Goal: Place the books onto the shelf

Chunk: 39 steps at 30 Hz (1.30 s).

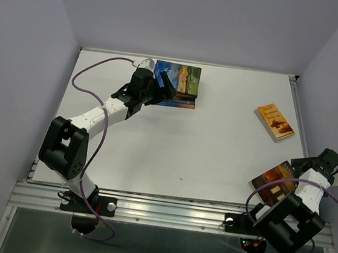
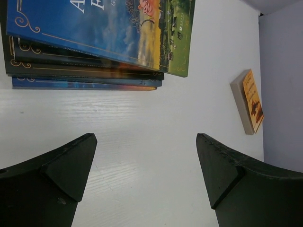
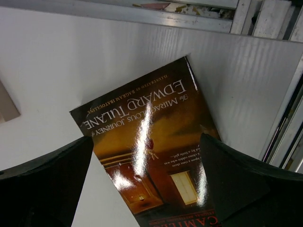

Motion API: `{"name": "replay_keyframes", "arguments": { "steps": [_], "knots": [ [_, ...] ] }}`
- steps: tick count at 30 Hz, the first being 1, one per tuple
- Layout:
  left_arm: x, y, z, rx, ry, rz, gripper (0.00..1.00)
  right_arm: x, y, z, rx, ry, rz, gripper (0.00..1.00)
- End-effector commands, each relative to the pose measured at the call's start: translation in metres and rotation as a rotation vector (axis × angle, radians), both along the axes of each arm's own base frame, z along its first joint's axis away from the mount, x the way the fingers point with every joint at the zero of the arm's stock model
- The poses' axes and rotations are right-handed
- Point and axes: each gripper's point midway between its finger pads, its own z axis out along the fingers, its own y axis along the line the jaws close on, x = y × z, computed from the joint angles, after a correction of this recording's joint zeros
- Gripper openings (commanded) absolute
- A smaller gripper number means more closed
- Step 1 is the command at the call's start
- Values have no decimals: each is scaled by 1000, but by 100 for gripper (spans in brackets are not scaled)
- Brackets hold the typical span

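A stack of several books lies at the back of the white table, topmost cover blue and orange. In the left wrist view the stack is just beyond my open left gripper, which has only bare table between its fingers. From above, the left gripper sits at the stack's near-left corner. An orange-brown book lies alone at the right. A dark brown book lies flat under my open right gripper, whose fingers straddle it. The shelf is out of view.
The white table is boxed in by pale walls at the back and on both sides. An aluminium rail runs along the near edge, close to the dark brown book. A purple cable loops over the table's left side.
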Motion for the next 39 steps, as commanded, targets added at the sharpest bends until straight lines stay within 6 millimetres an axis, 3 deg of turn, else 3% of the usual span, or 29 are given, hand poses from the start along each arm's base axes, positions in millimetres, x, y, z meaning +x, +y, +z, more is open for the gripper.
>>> {"name": "replay_keyframes", "arguments": {
  "steps": [1,5,8,10,14,19,23,25,32,39],
  "knots": [
    [11,-10,47,-44,-119,-34,99,-9,-7,-4,9,7,-42,100],
    [15,-6,46,-21,-111,-13,99,-24,-8,-24,26,46,-92,100],
    [16,-6,47,-21,-113,-12,99,-12,14,-43,131,-22,-42,100],
    [16,-7,46,-20,-107,-15,99,-7,19,-45,152,-57,-21,100],
    [15,-4,44,-15,-102,-2,99,-23,14,-52,98,11,-34,100],
    [15,-5,44,-21,-99,-6,99,-8,35,-53,178,-72,64,100],
    [14,-6,43,-22,-95,-12,99,8,91,-68,340,-179,181,100],
    [13,-6,46,-28,-97,-13,99,4,109,-77,366,-166,179,100],
    [5,3,49,-23,-106,14,99,-3,137,-71,363,-183,230,100],
    [-10,5,26,-21,-50,4,99,-3,185,-82,456,-192,345,100]
  ]
}}
